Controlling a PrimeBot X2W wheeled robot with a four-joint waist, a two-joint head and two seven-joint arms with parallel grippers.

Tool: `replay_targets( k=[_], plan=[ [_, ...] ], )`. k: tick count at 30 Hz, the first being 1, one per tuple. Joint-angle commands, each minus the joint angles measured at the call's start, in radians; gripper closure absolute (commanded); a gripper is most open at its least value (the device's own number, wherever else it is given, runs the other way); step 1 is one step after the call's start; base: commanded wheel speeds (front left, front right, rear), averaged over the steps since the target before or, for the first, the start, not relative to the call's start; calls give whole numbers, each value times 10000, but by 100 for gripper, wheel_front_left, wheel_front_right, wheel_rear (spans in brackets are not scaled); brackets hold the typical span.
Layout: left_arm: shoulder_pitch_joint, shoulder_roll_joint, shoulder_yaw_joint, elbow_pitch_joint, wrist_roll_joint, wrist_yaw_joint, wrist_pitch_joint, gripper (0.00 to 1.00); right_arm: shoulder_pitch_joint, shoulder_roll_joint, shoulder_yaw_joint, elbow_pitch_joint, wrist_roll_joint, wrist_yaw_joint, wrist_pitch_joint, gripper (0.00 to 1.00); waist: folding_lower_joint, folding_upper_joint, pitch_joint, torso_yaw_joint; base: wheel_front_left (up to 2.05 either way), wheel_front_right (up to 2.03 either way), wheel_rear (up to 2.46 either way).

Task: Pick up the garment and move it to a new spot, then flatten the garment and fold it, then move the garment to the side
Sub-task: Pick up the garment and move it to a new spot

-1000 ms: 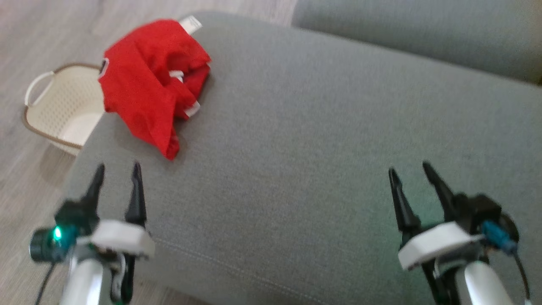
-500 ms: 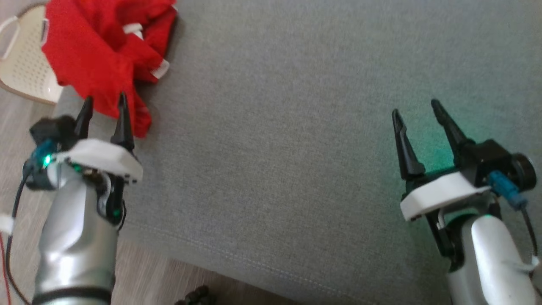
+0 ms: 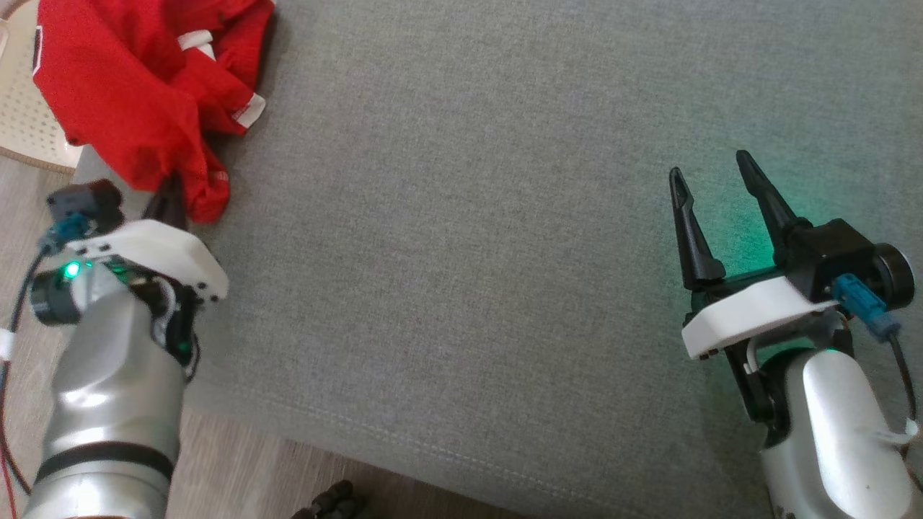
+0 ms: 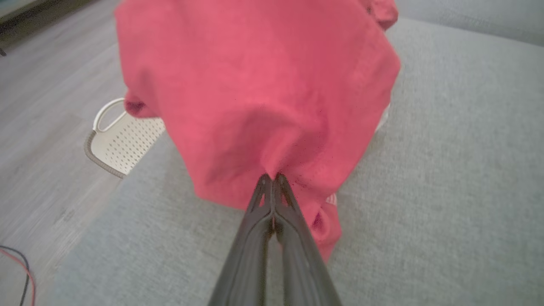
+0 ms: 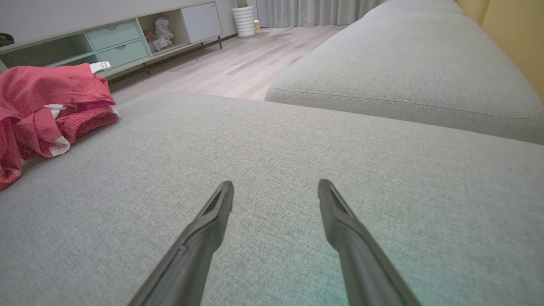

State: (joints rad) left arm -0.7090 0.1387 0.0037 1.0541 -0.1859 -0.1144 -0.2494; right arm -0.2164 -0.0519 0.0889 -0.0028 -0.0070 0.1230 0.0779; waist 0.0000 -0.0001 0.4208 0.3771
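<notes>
A red garment (image 3: pixel 137 94) lies crumpled at the far left corner of a grey sofa cushion (image 3: pixel 469 252), part of it spilling over the cushion's left edge. The robot's left gripper (image 4: pixel 272 180) has its two dark fingers pinched together on a small pucker of cloth near the hem that faces the cushion's front. The right gripper (image 3: pixel 708 164) hangs over the cushion's right side, well apart from the garment, its fingers spread and holding nothing. A cream perforated basket (image 4: pixel 127 144) sits on the wooden floor (image 3: pixel 238 483) just beside the cushion's left edge, below the overhanging cloth.

The pickup appears to be at the grasp, with the lift yet to come, and the bite looks slim. The left wrist view is soft, so it is unclear whether the fingertips hold one layer or several. A single thin layer could pull free as the bundle's weight comes onto it. Should that happen, the garment would likely slide off the cushion's left edge toward the basket or the floor, since much of it sits at that corner. The white-trimmed folds tucked into the heap may also unfurl unevenly on the way up and drag across the cushion. With the other gripper over the cushion's opposite side, nothing stands ready to catch a slip.
</notes>
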Motion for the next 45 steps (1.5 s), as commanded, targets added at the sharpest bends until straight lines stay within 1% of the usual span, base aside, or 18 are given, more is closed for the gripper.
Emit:
replay_targets(
  k=[1,6,10,16,17,18,24,30,35,36,37,41,45],
  plan=[
    [-145,675,345,-427,73,75,-124,100,-195,16,260,-272,147,77,-126,0,0,1,-113,-29,0,0,0],
    [387,733,675,-1731,176,361,-124,100,-96,16,123,-103,332,77,-327,0,0,1,-492,-48,0,0,0],
    [1016,850,943,-3171,381,449,-124,100,71,16,21,41,528,77,-522,0,0,1,-955,-71,0,0,0],
    [2006,853,1293,-5226,631,550,-124,100,446,16,-126,297,878,77,-848,0,0,1,-1804,-113,0,0,0],
    [2006,853,1293,-5226,631,550,-124,100,446,16,-126,297,878,77,-848,0,0,1,-1804,-113,0,0,0],
    [2177,850,1336,-5533,664,553,-124,100,516,16,-135,338,932,77,-897,0,0,1,-1951,-136,0,0,0],
    [3279,860,1530,-7490,828,545,-124,100,964,17,-183,546,1305,77,-1217,0,0,1,-2847,-418,0,0,0],
    [4556,718,1525,-9298,939,666,-110,100,1456,17,-231,626,1505,77,-1369,0,0,1,-3633,-859,0,0,0],
    [5589,503,1359,-10830,961,752,369,100,1918,17,-347,590,1659,77,-1390,0,0,1,-4157,-1341,0,0,0],
    [5898,397,1183,-11346,997,752,626,100,2058,17,-387,537,1696,77,-1368,0,0,1,-4264,-1540,0,0,0],
    [6022,357,1082,-11557,1037,750,740,100,2107,17,-377,499,1693,77,-1341,0,0,1,-4284,-1649,0,0,0],
    [6270,75,469,-12070,1037,600,1062,100,2211,17,-327,325,1679,77,-1230,0,0,1,-4298,-2113,0,0,0],
    [6187,-211,-361,-12079,989,387,1188,100,2227,17,-297,150,1575,77,-1101,0,0,1,-4227,-2636,0,0,0]
  ],
)
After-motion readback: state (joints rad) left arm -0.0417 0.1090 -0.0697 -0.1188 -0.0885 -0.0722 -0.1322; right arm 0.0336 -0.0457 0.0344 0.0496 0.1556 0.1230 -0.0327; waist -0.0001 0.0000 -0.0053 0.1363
